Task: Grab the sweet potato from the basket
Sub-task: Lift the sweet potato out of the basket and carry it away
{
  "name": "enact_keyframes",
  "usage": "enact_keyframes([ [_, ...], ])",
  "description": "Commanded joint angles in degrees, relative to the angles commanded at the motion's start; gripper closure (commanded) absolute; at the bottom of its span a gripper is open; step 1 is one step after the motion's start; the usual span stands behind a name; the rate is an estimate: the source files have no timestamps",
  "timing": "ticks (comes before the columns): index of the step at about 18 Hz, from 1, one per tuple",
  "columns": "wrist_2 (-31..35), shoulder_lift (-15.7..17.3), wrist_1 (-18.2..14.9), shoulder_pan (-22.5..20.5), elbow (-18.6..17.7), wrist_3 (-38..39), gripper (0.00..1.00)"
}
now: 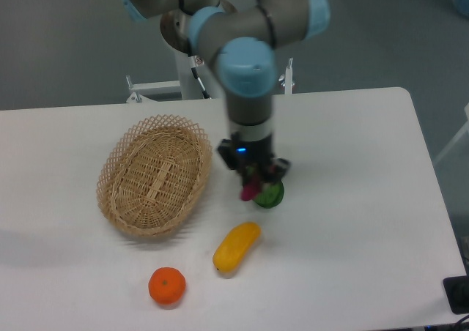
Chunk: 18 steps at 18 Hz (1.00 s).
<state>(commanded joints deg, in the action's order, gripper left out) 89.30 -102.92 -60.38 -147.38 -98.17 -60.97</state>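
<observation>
Gripper (pixel 254 183) hangs at 3 o'clock of the basket (pixel 155 175), jaws closed on the sweet potato (pixel 249 192), of which only a blurred magenta tip shows. Behind it, a green object (pixel 272 195) is half hidden. At 6 o'clock lie a yellow fruit (pixel 236 247) and an orange (pixel 167 285).

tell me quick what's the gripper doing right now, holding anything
Gripper: closed on the sweet potato, held outside the basket.
</observation>
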Motion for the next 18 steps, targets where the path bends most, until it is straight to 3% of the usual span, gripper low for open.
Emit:
enact_keyframes([
  [6,-0.4,-0.8,0.0,-5.4,1.3,-5.6,0.88],
  [11,-0.4,-3.3,-0.3,-6.5,4.8,-6.2,0.87],
  [15,-0.3,-6.4,-6.1,-6.6,10.7,-6.9,0.84],
  [18,-0.4,-7.3,-7.5,-7.3,12.8,-7.9,0.84],
])
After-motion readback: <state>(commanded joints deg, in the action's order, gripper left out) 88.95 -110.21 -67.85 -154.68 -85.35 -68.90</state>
